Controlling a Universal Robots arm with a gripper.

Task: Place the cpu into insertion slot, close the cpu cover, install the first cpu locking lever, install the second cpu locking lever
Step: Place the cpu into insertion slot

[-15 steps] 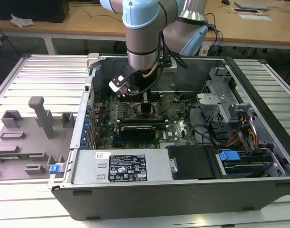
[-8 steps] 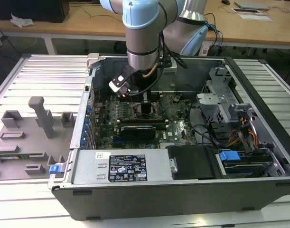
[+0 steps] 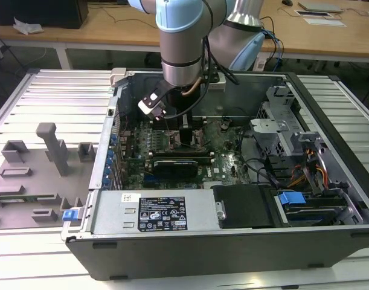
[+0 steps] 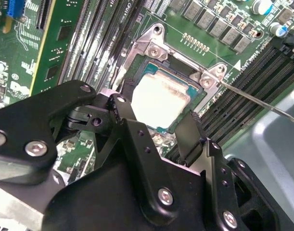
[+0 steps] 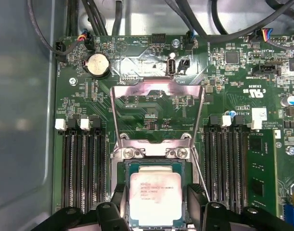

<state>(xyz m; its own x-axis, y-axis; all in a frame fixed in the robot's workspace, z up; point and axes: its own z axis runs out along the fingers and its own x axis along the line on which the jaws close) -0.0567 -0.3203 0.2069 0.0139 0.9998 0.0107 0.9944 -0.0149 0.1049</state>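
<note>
**Silvery chip down in its socket, cover standing open**

Green circuit board lines the open computer case, which lies on a slatted metal surface. In the exterior view the arm reaches in at about 11 o'clock from the case's middle. The power supply is at 6 o'clock, and a grey fixture tray sits off at 9 o'clock.

The gripper hangs right over the cpu, which lies flat inside the insertion slot. The jaws are parted a little wider than the chip, one finger on each side, and to my eye they grip nothing.

I'd judge the placing step as good as done. The cpu cover stands raised on its hinge, not yet closed. Getting clear calls for a straight lift that doesn't drag a chip edge.

The first wrist view gives the raised cover and the memory slots flanking the socket. The second wrist view adds a thin wire locking lever, angled free of the socket. The exterior view places the arm within the case.
</note>
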